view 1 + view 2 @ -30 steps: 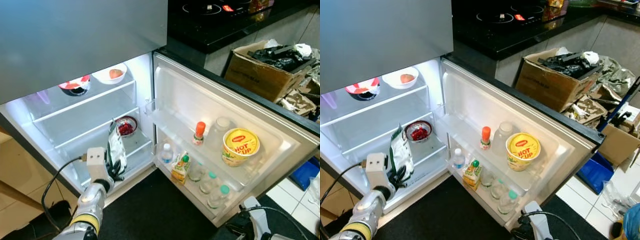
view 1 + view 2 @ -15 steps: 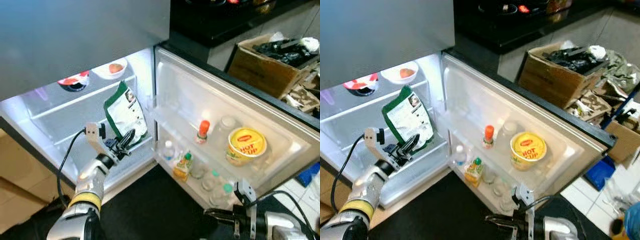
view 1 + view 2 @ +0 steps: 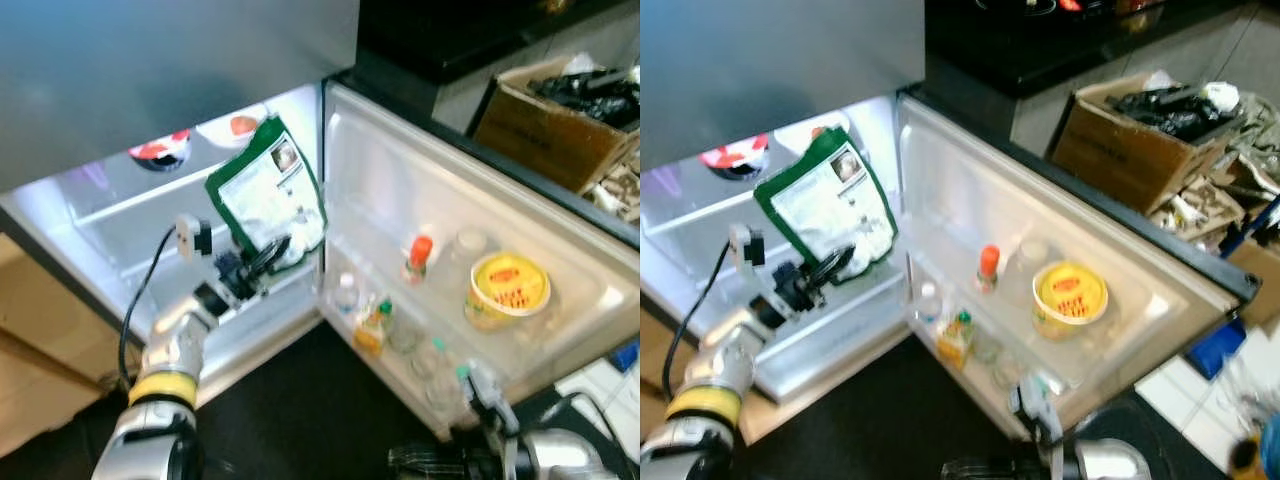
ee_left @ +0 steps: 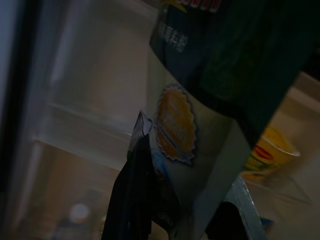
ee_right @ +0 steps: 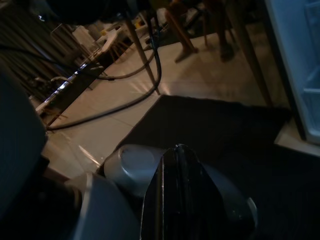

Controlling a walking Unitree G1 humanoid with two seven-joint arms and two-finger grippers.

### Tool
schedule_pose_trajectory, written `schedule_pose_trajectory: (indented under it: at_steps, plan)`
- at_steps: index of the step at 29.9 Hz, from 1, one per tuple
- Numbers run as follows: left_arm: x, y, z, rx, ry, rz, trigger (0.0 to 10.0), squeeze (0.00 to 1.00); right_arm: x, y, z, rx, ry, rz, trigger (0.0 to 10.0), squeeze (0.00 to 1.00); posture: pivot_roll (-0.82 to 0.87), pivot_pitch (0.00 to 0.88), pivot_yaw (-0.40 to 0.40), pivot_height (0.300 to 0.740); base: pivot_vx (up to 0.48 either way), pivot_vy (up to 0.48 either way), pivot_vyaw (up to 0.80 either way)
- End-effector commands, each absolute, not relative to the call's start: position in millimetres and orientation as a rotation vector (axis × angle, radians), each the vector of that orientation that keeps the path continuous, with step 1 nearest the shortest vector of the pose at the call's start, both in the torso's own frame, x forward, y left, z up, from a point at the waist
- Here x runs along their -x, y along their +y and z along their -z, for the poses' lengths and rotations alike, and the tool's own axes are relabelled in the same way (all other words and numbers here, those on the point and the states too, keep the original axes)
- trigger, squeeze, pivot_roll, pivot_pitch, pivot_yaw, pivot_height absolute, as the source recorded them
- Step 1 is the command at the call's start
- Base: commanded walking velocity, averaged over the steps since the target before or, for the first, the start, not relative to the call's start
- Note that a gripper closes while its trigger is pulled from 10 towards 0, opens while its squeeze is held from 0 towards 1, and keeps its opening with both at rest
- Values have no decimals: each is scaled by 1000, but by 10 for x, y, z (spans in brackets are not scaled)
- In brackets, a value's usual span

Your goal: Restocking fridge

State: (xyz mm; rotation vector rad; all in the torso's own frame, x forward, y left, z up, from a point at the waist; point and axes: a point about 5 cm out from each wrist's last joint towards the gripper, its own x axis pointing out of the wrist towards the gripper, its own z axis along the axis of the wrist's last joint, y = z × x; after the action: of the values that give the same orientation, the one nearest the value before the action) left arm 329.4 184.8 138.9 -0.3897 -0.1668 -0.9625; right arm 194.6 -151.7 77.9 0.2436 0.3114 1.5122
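Note:
A green and white pouch [image 3: 266, 193] is held up in front of the open fridge's lit shelves [image 3: 120, 215], close to the hinge side of the door. My left gripper [image 3: 268, 252] is shut on the pouch's lower edge; in the left wrist view the pouch [image 4: 200, 125] fills the space between the black fingers [image 4: 132, 200]. My right gripper [image 3: 425, 461] hangs low over the dark floor mat below the door, and its fingers [image 5: 176, 170] are pressed together with nothing between them.
The top shelf holds a red and white bowl [image 3: 158, 151] and a white bowl [image 3: 238, 126]. On the open door [image 3: 400, 190] stand a yellow cup [image 3: 506, 291], an orange-capped bottle [image 3: 419, 256], a juice carton [image 3: 371, 327] and small bottles. A cardboard box [image 3: 560, 115] sits at right.
My left arm has lifted the pouch from the lower shelf up and to the right, towards the door. My right gripper has risen but is still low at the right. The camera has shifted.

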Motion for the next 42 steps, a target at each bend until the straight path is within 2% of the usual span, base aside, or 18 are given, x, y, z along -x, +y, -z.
schedule_pose_trajectory:
  at_steps: [1,6,11,15,17,23,28,29,32,37,42]
  plan:
    - [-3259,1883,-1449,364,-166,1022,10000,0,-1935,-1418,-876,-286,268,-1519,10000,0,-157,198,16,740,0,0,0]
    - [-3280,1840,-1455,333,-133,1049,10000,0,-2001,-1202,-1045,-284,171,-1497,10000,0,-157,214,16,740,0,0,0]
    - [-3330,1823,-1493,314,-139,1022,10000,0,-2079,-1114,-1068,-247,150,-1433,10000,0,-157,223,13,740,0,0,0]
    - [-3393,1797,-1566,294,-171,977,10000,0,-2109,-1053,-1060,-221,147,-1396,10000,0,-155,231,13,740,0,0,0]
    - [-3512,1684,-1732,249,-239,884,10000,0,-2119,-983,-1067,-201,157,-1343,10000,0,-152,248,11,740,0,0,0]
    - [-3624,1556,-1879,208,-308,792,10000,0,-2176,-946,-1057,-164,168,-1255,10000,0,-154,262,11,740,0,0,0]
    - [-3658,1449,-1933,203,-325,789,10000,0,-2221,-945,-1006,-137,190,-1173,10000,0,-156,270,14,740,0,0,0]
    - [-3658,1287,-1969,208,-336,835,10000,0,-2309,-975,-941,-124,202,-1021,10000,0,-163,279,20,740,0,0,0]
    - [-3653,1168,-1968,194,-337,855,10000,0,-2340,-985,-928,-156,199,-928,10000,0,-166,281,24,740,0,0,0]
    - [-3671,1121,-1950,174,-332,831,10000,0,-2326,-958,-945,-188,193,-899,10000,0,-176,285,30,740,0,0,0]
    - [-3715,1034,-1920,127,-323,734,10000,0,-2251,-899,-927,-207,202,-901,10000,0,-183,289,39,740,0,0,0]
